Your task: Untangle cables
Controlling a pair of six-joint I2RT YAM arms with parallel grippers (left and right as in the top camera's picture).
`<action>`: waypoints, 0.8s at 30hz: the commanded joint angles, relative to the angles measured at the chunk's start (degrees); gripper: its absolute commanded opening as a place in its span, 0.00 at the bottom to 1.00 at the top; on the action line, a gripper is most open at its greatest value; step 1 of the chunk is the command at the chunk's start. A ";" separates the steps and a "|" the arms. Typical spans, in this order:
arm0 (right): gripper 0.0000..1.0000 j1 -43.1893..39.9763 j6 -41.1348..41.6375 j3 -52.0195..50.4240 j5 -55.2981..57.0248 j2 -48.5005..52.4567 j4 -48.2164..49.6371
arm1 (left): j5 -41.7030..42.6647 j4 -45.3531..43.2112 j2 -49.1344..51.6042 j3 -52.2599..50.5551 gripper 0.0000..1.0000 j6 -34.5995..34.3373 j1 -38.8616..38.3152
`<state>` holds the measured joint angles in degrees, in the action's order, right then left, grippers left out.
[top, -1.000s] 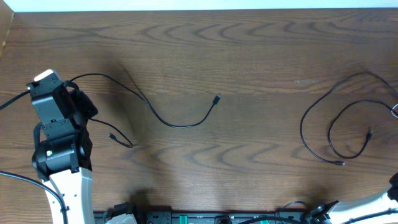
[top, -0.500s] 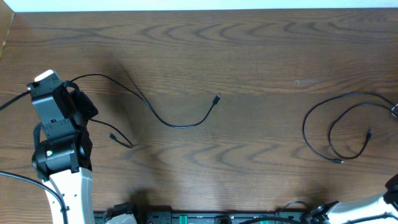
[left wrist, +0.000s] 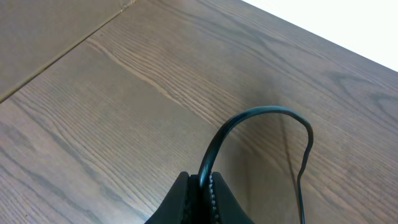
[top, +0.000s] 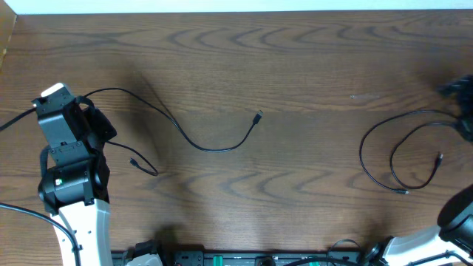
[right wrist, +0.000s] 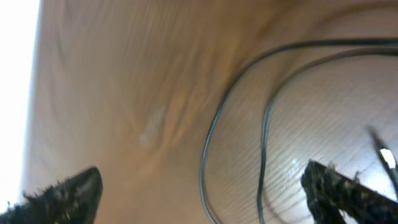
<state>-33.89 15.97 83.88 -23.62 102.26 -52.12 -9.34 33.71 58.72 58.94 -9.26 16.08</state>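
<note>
The left gripper [left wrist: 202, 188] is pinched shut on a thin black cable [left wrist: 264, 111], which springs from the jaws in a stiff arch and drops to the wood. For this step I judge it should hold that pinch and draw the cord out low and slowly, so the smooth round jacket slides rather than whips. Seen from overhead, the cord sags in a shallow curve across the table [top: 295, 59] to a small plug [top: 258, 116]. A short tail [top: 144, 166] by the arm seems to be its other end, though the arm hides the join. Well apart, at the right, the second cable [top: 377, 129] lies in two nested loops. The right gripper [right wrist: 199, 183] hangs above them, jaws spread wide and holding nothing. It would do best to take one strand near a loose end and pull outward. The tabletop is dark, matt wood with a broad wavy grain
</note>
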 commanded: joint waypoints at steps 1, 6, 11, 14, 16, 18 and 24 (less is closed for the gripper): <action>0.99 4.07 -28.81 0.74 1.16 -0.76 -1.07 | -0.13 0.15 0.00 0.20 0.08 -0.92 0.28; 0.99 8.92 -33.79 0.70 3.96 -0.76 -1.51 | -0.13 0.17 0.00 0.20 0.08 -0.92 0.28; 0.99 10.10 -9.35 -0.24 16.79 -0.72 -3.43 | -0.13 0.13 0.00 0.20 0.08 -0.92 0.28; 0.99 10.14 9.22 -2.47 18.86 -0.72 -4.11 | -0.13 0.13 0.00 0.20 0.08 -0.92 0.28; 0.99 10.43 17.29 -5.09 18.56 -0.72 -3.76 | -0.11 0.15 0.00 0.20 0.08 -0.92 0.28; 0.99 10.78 22.40 -8.17 18.53 -0.72 -2.40 | -0.11 0.15 0.00 0.20 0.08 -0.92 0.28; 0.99 12.15 22.53 -19.17 17.22 -0.72 6.75 | 1.75 0.11 0.00 0.20 0.08 -0.92 0.24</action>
<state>-22.94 33.89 68.62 -6.59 102.26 -47.59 -9.13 33.93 58.72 58.94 -9.26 16.08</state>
